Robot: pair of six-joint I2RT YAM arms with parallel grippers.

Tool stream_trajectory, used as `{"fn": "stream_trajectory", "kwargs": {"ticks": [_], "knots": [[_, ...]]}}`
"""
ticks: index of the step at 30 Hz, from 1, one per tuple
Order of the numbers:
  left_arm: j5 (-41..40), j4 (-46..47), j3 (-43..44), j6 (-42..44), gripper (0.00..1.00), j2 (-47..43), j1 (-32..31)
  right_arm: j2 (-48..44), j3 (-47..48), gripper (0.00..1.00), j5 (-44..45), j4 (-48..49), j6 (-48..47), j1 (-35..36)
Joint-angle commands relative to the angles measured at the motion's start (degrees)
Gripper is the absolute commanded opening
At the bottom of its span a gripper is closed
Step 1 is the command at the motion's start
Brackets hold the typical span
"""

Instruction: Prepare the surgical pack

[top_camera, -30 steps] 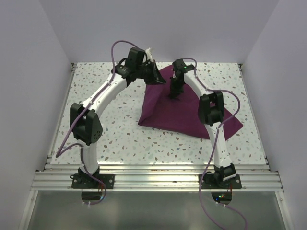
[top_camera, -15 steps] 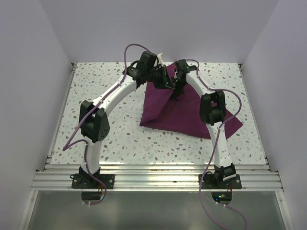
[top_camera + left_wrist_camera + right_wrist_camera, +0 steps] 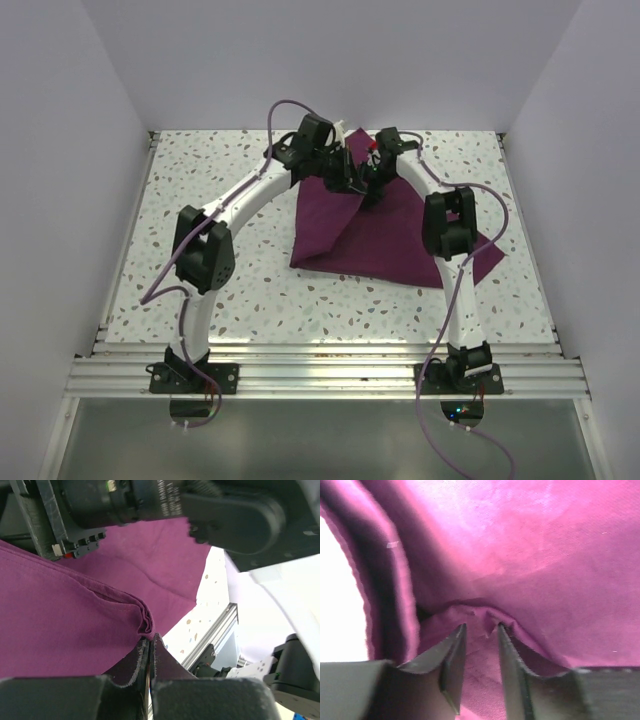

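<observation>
table (image 3: pixel 250 290), speckled, carries the surgical pack (image 3: pixel 390 235) right of centre, its near right corner partly hidden behind the right arm (image 3: pixel 445 225). over the pack's far part, the left gripper (image 3: pixel 150 641) has its jaws pressed together on a raised fold of cloth. the right gripper (image 3: pixel 480 628) has its jaws spread, with a pucker of cloth at the tips, seemingly unclamped. from above, the fold shows plainly, running toward the near left.

Speckled table (image 3: pixel 260 280) beneath maroon surgical pack (image 3: pixel 370 240) (seemingly part-folded)
</observation>
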Motion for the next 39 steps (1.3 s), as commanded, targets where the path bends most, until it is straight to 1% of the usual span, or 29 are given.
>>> {"fn": "stream_trajectory", "kwargs": {"ticks": [1, 4, 5, 6, 13, 18, 24, 33, 39], "knots": [[2.3, 1.8, 2.2, 0.7, 0.0, 1.2, -0.8, 1.7, 0.6, 0.41, 1.0, -4.3, 0.5, -1.3], [2.4, 1.5, 2.2, 1.3, 0.0, 1.9, -1.0, 0.6, 2.0, 0.5, 1.2, -5.0, 0.6, -2.0], [2.6, 1.5, 2.1, 1.4, 0.0, 2.3, -1.2, 0.2, 2.1, 0.56, 1.7, -5.1, 0.8, -2.7], [2.7, 1.5, 2.1, 1.5, 0.0, 2.5, -1.3, -0.8, 2.2, 0.58, 2.0, -5.2, 0.8, -3.2], [3.7, 2.7, 2.5, 0.5, 0.0, 4.4, -2.3, -3.9, 6.5, 0.64, 5.4, -8.1, 0.7, -7.8], [4.7, 2.8, 3.2, -0.1, 0.0, 6.0, -3.5, -4.4, 7.3, 0.66, 10.1, -12.1, -0.7, -9.1], [5.2, 3.8, 3.2, -1.2, 0.0, 7.4, -4.5, -7.5, -0.1, 0.66, 12.3, -11.0, -2.1, -9.7], [6.0, 5.8, 3.7, -2.5, 0.0, 10.1, -5.6, -6.8, -6.9, 0.66, 14.8, -10.3, -3.5, -10.4], [6.3, 6.3, 4.6, -3.0, 0.0, 11.9, -6.2, -4.0, -5.4, 0.67, 14.4, -11.2, -3.5, -10.5]]}}
